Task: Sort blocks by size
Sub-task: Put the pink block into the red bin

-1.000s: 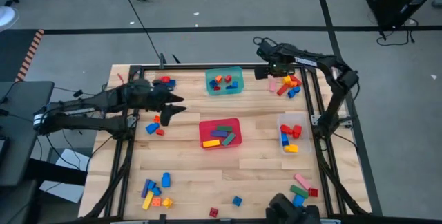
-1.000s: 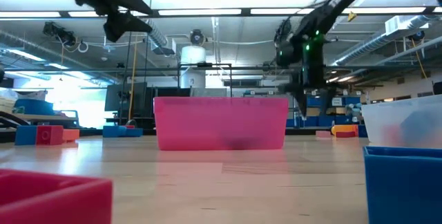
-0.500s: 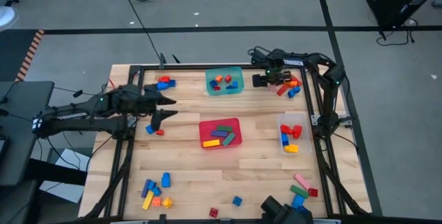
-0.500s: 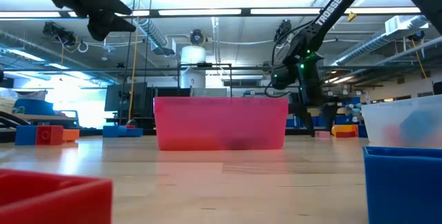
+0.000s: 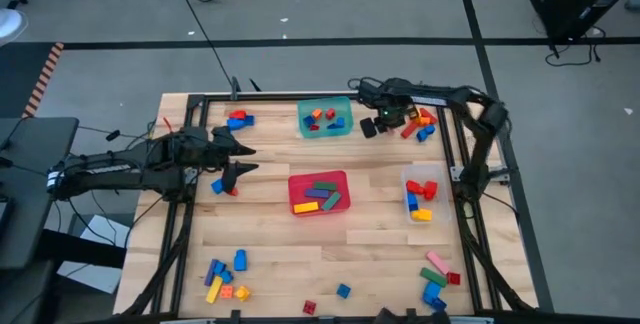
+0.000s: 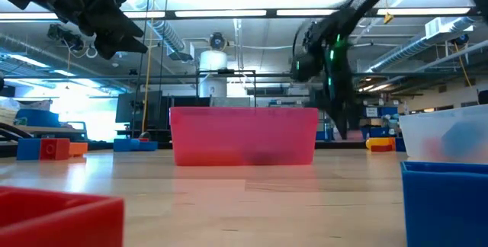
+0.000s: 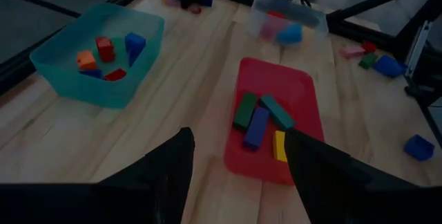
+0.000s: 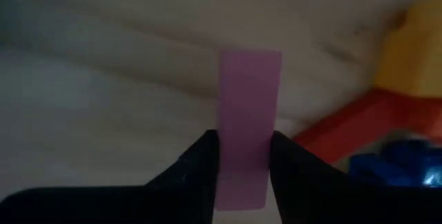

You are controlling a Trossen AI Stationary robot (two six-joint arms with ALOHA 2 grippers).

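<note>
While the left gripper [image 5: 232,157] hangs with its fingers apart at the left of the high view, beside the red tub [image 5: 319,193], the right gripper [image 8: 242,160] works at the upper right. Its fingers [image 8: 200,165] clamp a pink block [image 8: 247,124] just off the table [image 5: 370,239] next to red, yellow and blue blocks [image 5: 420,124]. The block appears pinched around its middle, but it could pivot or slip free as it is lifted, or nudge its neighbours. Sorted blocks fill the teal tub [image 5: 325,117] and clear tub [image 5: 421,192].
</note>
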